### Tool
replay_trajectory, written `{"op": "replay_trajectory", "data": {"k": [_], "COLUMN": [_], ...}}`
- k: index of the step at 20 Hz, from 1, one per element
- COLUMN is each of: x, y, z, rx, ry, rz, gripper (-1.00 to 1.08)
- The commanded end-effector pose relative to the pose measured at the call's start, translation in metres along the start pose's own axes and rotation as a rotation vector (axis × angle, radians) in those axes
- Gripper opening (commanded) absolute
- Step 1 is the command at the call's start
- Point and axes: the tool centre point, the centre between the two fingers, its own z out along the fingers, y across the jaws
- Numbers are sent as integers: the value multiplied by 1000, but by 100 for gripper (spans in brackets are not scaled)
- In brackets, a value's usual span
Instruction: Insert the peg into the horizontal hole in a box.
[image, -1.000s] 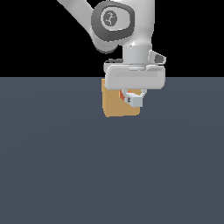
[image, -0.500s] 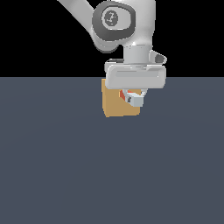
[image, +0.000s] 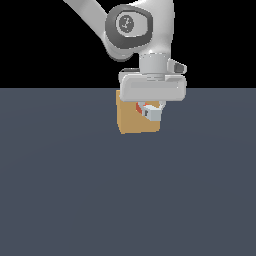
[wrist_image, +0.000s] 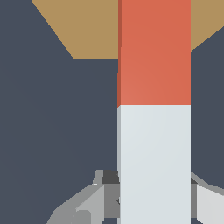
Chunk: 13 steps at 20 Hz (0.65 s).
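In the exterior view the hand hangs right in front of the tan box, and only a sliver of the red peg shows at the box's face, at about ten o'clock from the fingertips, so the tip seems at or just inside the hole, which is hidden. In the wrist view the hand is clamped on the peg, whose white half sits between the fingers while its red half runs on over the box; most of the pushing in looks left to do.

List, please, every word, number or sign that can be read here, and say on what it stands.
No readable text.
Arm joint cap: a small pale mark, too blurred to read.
Box, peg and gripper: plain, no markings.
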Motion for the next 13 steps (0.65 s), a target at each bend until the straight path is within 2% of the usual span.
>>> {"op": "replay_trajectory", "data": {"k": [1, 7, 13], "x": [17, 66, 84], "y": [0, 0, 0], "z": [-2, -2, -2], "rx": [-3, -4, -4], "ry": [1, 1, 1], "rz": [-3, -3, -3], "gripper": [-100, -100, -100]}}
